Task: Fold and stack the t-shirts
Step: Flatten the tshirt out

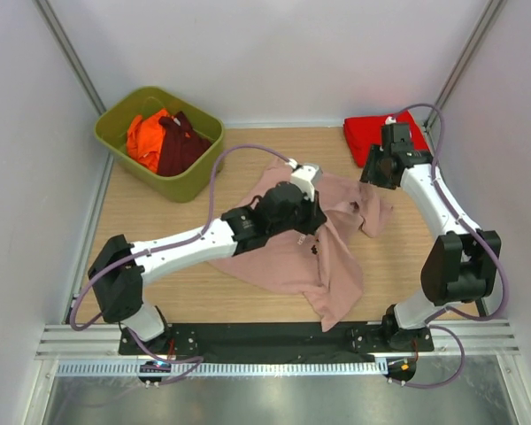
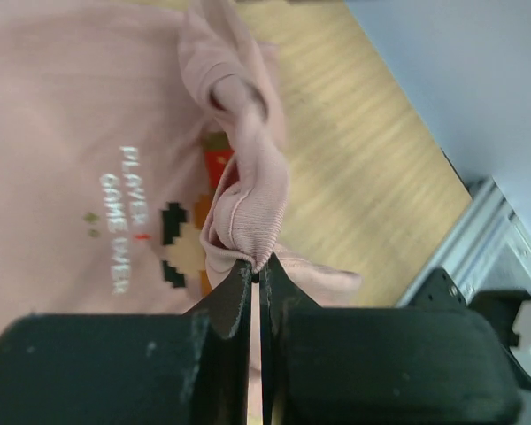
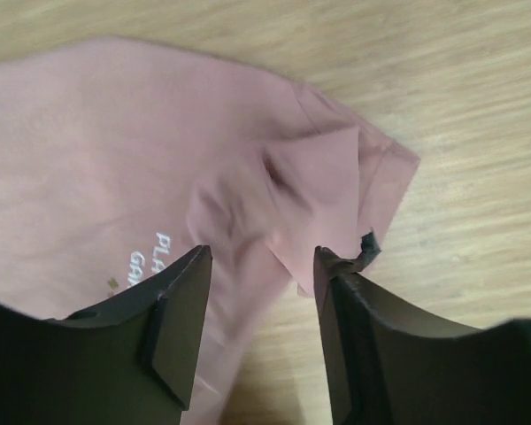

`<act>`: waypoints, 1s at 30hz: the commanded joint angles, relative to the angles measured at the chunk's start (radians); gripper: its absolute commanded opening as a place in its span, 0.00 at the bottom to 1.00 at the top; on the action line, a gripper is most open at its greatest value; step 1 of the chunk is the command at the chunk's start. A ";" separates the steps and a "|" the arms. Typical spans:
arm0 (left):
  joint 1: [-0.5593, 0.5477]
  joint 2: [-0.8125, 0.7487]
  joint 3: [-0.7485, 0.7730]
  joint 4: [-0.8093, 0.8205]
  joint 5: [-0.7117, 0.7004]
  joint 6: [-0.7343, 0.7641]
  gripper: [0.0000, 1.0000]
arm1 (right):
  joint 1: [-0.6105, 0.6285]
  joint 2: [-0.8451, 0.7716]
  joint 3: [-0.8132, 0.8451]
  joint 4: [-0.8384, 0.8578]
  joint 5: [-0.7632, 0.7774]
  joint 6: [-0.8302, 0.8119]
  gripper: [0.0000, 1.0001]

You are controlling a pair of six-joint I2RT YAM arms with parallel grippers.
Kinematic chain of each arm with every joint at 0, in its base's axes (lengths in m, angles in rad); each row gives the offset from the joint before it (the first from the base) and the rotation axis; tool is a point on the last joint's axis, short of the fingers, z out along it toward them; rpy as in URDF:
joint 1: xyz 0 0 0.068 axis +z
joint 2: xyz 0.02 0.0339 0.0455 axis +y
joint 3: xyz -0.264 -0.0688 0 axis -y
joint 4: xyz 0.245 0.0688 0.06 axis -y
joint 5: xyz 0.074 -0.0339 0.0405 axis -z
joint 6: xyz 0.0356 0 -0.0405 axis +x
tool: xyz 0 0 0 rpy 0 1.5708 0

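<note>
Only the overhead camera takes in the whole table: the dusty-pink t-shirt lies rumpled and half spread in the middle, under both my wrists. A red t-shirt lies folded in the far corner, just beyond my right jaws. An olive bin, far off to the left of my left jaws, holds an orange t-shirt and a maroon t-shirt bunched together. From up there I cannot see how my jaws stand, since the wrists cover them.

My wrist cameras settle that. My left gripper is pinched down to a sliver on a rolled, stitched edge of the pink cloth, which bunches into a ridge straight ahead of the fingertips. To the left of that ridge the shirt front lies flat, with white lettering and a small pixel cartoon close against the fold.

My right gripper stands about half open with nothing clamped. A folded corner of the pink shirt lies on the wood below and ahead of the gap, and bare table shows to the right of the right finger. The tips do not touch the cloth.

My left arm stretches low and long from its base diagonally to the shirt's middle, wrist nearer level than down. My right arm rises from its base, bends at the elbow and reaches back inward, its wrist pointing down over the shirt's far right edge
</note>
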 commanded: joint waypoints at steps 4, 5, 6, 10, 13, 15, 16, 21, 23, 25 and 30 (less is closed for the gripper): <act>0.172 0.027 0.052 -0.020 0.147 -0.003 0.00 | 0.080 -0.105 0.004 -0.122 0.028 0.047 0.68; 0.213 0.030 0.054 -0.030 0.173 0.006 0.00 | 0.100 -0.156 -0.007 -0.139 0.029 0.045 0.68; 0.232 0.030 0.054 -0.043 0.172 0.014 0.00 | 0.117 -0.180 -0.019 -0.145 -0.006 0.057 0.68; 0.310 0.015 0.040 -0.104 0.175 0.063 0.00 | 0.207 -0.312 -0.172 -0.116 -0.219 0.109 0.67; 0.319 -0.007 0.051 -0.194 0.161 0.101 0.02 | 0.226 -0.395 -0.319 -0.030 -0.370 0.155 0.65; 0.319 -0.033 0.027 -0.225 0.131 0.087 0.12 | 0.226 -0.435 -0.388 0.007 -0.376 0.166 0.65; 0.319 -0.065 0.019 -0.265 0.117 0.075 0.21 | 0.226 -0.432 -0.437 0.021 -0.353 0.168 0.65; 0.313 -0.249 -0.122 -0.331 0.054 0.000 0.71 | 0.226 -0.377 -0.493 0.051 -0.299 0.183 0.65; 0.310 -0.371 -0.170 -0.334 0.061 -0.017 0.77 | 0.226 -0.345 -0.528 0.085 -0.290 0.198 0.67; 0.309 -0.450 -0.242 -0.357 0.048 -0.050 0.77 | 0.226 -0.319 -0.563 0.105 -0.273 0.212 0.67; 0.310 -0.615 -0.369 -0.469 -0.035 -0.110 0.73 | 0.233 -0.227 -0.605 0.130 -0.148 0.222 0.68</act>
